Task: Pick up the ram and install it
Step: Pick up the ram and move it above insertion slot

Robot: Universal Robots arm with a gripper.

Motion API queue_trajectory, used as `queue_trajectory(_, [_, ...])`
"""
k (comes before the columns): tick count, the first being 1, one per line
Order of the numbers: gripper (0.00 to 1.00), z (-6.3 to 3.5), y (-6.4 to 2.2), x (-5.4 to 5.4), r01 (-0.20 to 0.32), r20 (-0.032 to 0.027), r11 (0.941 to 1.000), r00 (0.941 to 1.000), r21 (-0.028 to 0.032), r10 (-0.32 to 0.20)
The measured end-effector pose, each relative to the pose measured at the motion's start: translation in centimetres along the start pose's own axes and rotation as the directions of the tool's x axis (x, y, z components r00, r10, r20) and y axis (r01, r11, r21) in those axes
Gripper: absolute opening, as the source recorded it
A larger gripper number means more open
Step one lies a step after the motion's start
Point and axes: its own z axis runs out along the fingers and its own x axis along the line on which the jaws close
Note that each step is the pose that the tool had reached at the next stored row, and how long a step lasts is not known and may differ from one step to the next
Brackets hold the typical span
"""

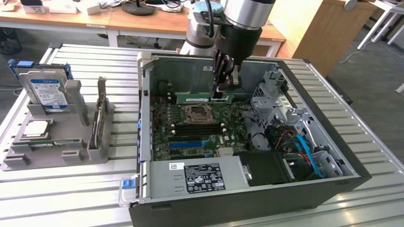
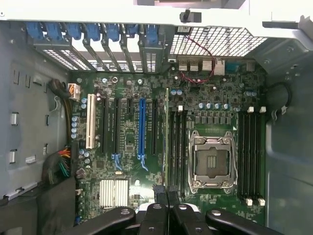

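Note:
The ram (image 1: 197,98) is a slim green stick held level inside the open computer case (image 1: 344,156), just above the motherboard (image 1: 189,135) near its far edge. My gripper (image 1: 221,93) comes down from above and is shut on the stick's right part. In the wrist view the ram (image 2: 167,137) appears edge-on as a thin green line running out from between my black fingers (image 2: 155,211). It hangs over the dark memory slots (image 2: 177,147) beside the silver CPU socket (image 2: 210,161). Whether the stick touches a slot I cannot tell.
More memory slots (image 2: 249,152) lie on the socket's other side, with blue and black card slots (image 2: 142,127) nearby. The power supply (image 1: 196,177) and cables (image 1: 296,146) fill the case front. At the exterior view's left a grey holder (image 1: 16,163) carries a hard drive (image 1: 47,92) and a card (image 1: 100,118).

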Motion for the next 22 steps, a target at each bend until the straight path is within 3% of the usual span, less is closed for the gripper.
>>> queue_trajectory(7, [0.12, 0.08, -0.02, 0.0, 0.0, -0.0001, 1.0, 1.0, -0.0001, 0.0])
queue_trajectory(14, [0.12, 0.12, -1.01, 0.0, 0.004, -0.0003, 1.0, 1.0, -0.0001, -0.004])
queue_trajectory(19, [0.12, 0.14, -1.04, 0.0, 0.005, -0.0004, 1.0, 1.0, -0.0001, -0.005])
queue_trajectory(22, [0.12, 0.47, -1.06, 0.0, 0.005, -0.0004, 1.0, 1.0, 0.0052, -0.005])
